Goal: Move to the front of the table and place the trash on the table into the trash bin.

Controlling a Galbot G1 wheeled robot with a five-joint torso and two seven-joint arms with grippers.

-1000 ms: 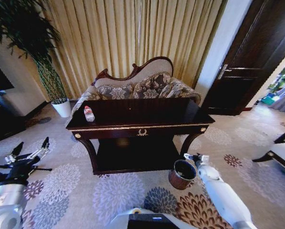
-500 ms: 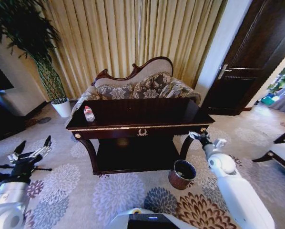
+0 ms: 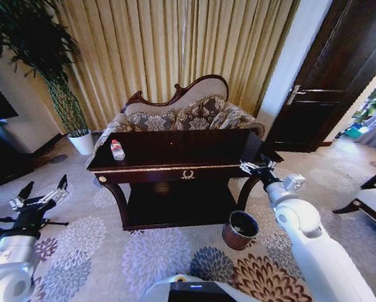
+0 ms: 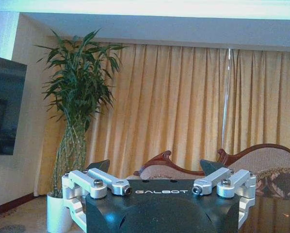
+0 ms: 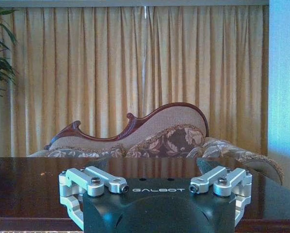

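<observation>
Furnished living room, home or hotel suite: gold curtains (image 3: 175,50), carved sofa (image 3: 182,113), floral carpet (image 3: 150,258), potted plant (image 3: 56,75), glossy console table (image 3: 188,151).

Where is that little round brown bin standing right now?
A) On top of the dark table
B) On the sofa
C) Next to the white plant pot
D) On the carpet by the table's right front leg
D: the head view shows the bin on the flowered carpet, beside the right front leg of the table and below the right hand.
</observation>
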